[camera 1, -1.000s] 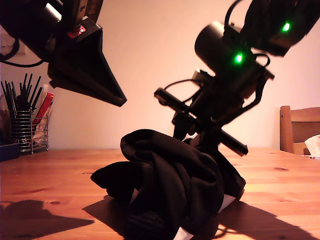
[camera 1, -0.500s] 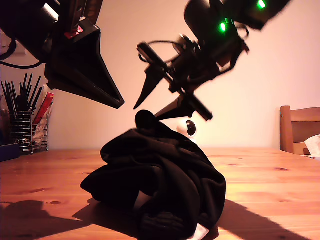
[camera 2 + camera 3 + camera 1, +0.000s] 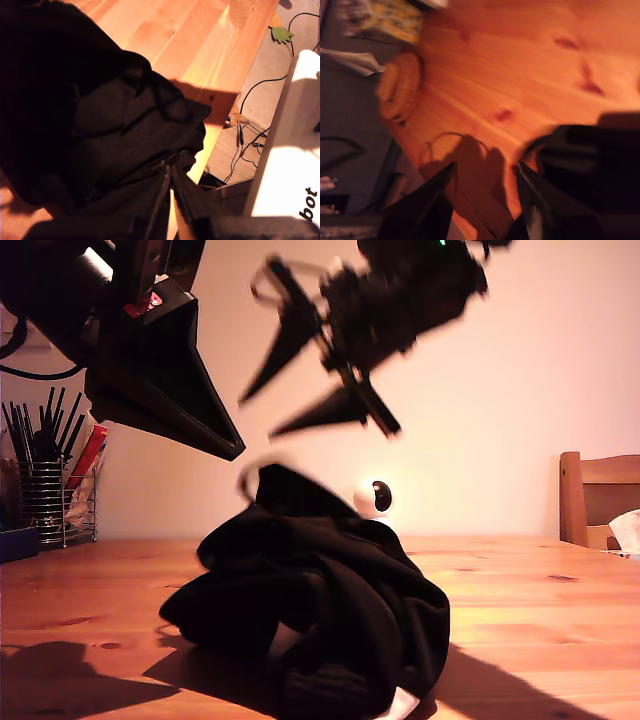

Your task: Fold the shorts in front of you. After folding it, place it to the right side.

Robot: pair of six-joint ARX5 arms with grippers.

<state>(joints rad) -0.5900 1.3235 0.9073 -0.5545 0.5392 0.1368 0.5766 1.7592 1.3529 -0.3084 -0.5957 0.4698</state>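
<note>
Trouble could come from the state of the shorts [image 3: 310, 610], which are bunched in a crumpled heap on the table [image 3: 540, 600] near the front of the exterior view, not laid flat. If a layer is pinched blind, several folds may be caught at once and the heap only dragged about. A loose cord loop [image 3: 245, 472] is seen at the top of the heap and could be snagged by a fingertip. My second gripper [image 3: 258, 417] is held above the heap with its jaws spread and nothing between them. It is blurred, so its aim cannot be judged well. My first gripper [image 3: 232, 447] is held high toward the exterior view's left, its jaws pressed together on nothing. A small white camera [image 3: 375, 498] just behind the heap might be knocked. A wire holder [image 3: 45, 502] at the exterior view's left is filled with dark sticks and something red. Nothing can be made out in the woven basket [image 3: 400, 92].
</note>
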